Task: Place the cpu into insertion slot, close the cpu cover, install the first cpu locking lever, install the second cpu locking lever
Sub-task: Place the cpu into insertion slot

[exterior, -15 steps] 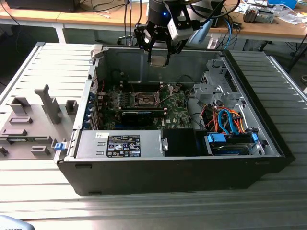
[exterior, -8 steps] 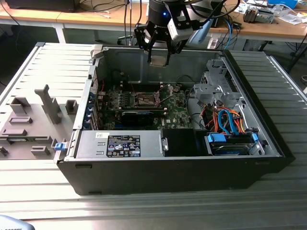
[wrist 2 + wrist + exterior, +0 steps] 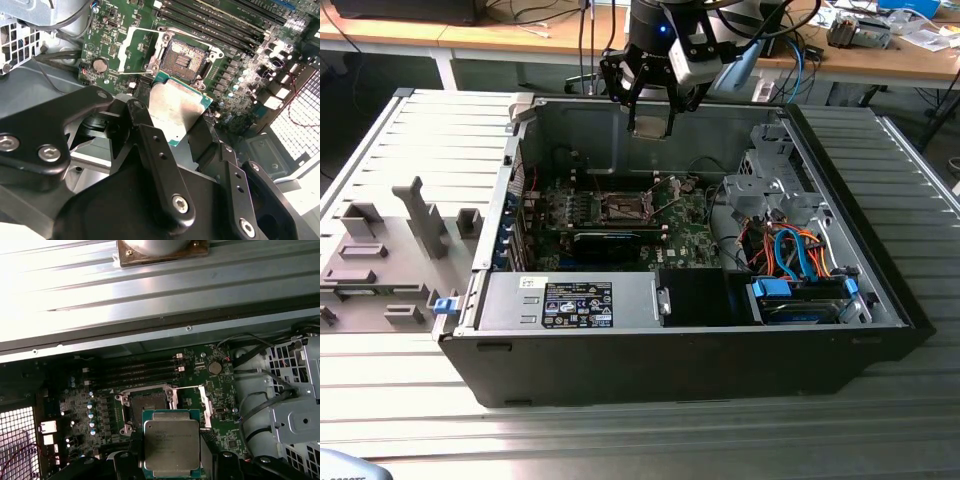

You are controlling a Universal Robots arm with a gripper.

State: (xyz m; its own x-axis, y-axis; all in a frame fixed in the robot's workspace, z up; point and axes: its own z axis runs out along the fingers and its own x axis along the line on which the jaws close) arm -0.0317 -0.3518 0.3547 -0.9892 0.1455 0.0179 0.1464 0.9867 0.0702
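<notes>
My gripper [image 3: 650,118] hangs over the back wall of the open computer case, shut on the cpu [image 3: 651,126]. In both wrist views the cpu [image 3: 176,110] [image 3: 171,444] is a pale silver square on a green edge, held by two opposite sides between the black fingers [image 3: 155,155]. It hovers above the motherboard, apart from the insertion slot [image 3: 186,59] [image 3: 149,402] [image 3: 623,208], whose dark centre lies bare. The cpu cover [image 3: 142,30] [image 3: 205,407] is swung open beside the slot.
The case [image 3: 680,365] lies open on a ribbed metal table. Inside are a black expansion card [image 3: 610,242], a silver drive cage [image 3: 770,185] with orange and blue cables [image 3: 795,250], and memory slots [image 3: 130,372]. A grey fixture [image 3: 390,250] stands at the exterior view's left.
</notes>
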